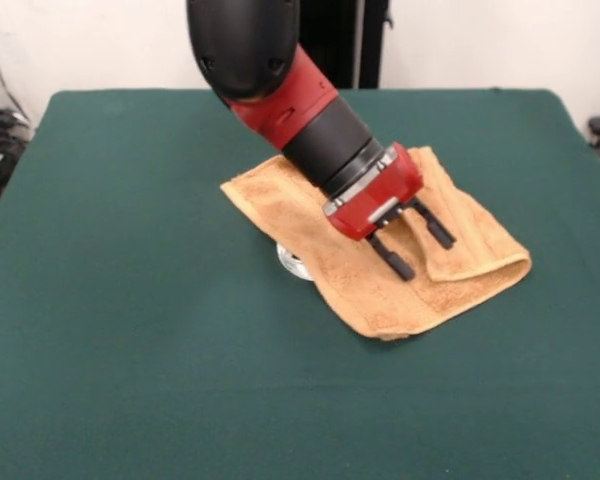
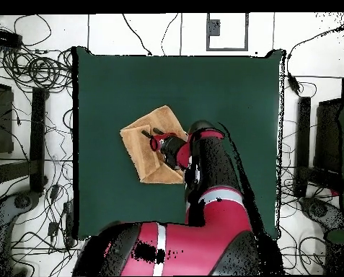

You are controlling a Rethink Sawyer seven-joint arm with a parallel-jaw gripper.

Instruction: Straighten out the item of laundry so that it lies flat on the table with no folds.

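The item of laundry, a golden-tan towel, lies right of the table's middle in the front view. Its right side is doubled over into a flap, so the cloth is not flat. My gripper hangs tilted over the towel at the flap's inner edge. Its two black fingers stand apart, open, with nothing held between them. In the overhead view the towel sits left of centre on the green table, and the gripper is over its middle and right part.
A small round white-silver thing peeks out from under the towel's near-left edge. The red and black arm reaches across the table from the bottom of the overhead view. Cables and equipment lie beside the table.
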